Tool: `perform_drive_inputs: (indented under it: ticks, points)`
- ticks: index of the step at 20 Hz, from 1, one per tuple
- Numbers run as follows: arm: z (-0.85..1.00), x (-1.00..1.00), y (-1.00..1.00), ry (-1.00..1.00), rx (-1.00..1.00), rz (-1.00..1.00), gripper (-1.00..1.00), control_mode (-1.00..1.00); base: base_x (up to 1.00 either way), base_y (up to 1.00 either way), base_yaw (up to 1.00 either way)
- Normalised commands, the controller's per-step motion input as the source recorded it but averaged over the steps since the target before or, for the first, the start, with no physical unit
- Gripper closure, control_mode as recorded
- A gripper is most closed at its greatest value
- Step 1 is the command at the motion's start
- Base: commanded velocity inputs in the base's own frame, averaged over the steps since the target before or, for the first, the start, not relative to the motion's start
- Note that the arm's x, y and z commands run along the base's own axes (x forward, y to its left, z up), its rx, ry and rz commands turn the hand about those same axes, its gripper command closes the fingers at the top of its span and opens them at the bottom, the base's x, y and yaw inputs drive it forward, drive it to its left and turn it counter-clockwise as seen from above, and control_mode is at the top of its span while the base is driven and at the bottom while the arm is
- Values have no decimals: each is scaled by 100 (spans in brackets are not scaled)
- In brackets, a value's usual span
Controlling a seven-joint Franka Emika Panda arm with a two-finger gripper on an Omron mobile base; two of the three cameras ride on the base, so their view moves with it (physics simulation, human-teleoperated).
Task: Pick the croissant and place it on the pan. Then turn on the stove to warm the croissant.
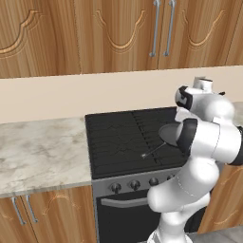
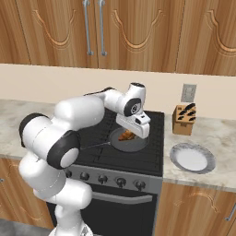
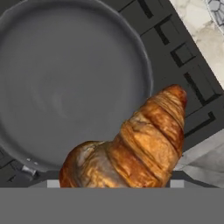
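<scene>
While the hand (image 2: 129, 134) grips the croissant (image 3: 131, 146), the pan (image 3: 65, 83) sits bare.

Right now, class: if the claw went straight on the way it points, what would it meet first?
Most likely the pan: the claw, gripping the croissant, points down at its bowl on the stove. Exact depth is unclear.

The round dark grey frying pan (image 3: 65, 83) on the black gas stove (image 1: 114, 137) offers an unobstructed bowl. A wooden knife block (image 2: 184, 119) and pale round plate (image 2: 192, 158) stand well apart, rightward.
</scene>
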Motion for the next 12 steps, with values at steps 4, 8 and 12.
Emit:
perform_drive_inputs:
  ticks: [4, 8, 12]
  points:
    - [-12, 24, 12, 8, 0, 0, 100, -100, 0, 0, 0]
    - [-17, 23, 0, 3, 0, 0, 100, -100, 0, 0, 0]
    - [-12, 24, 1, 3, 0, 0, 100, -100, 0, 0, 0]
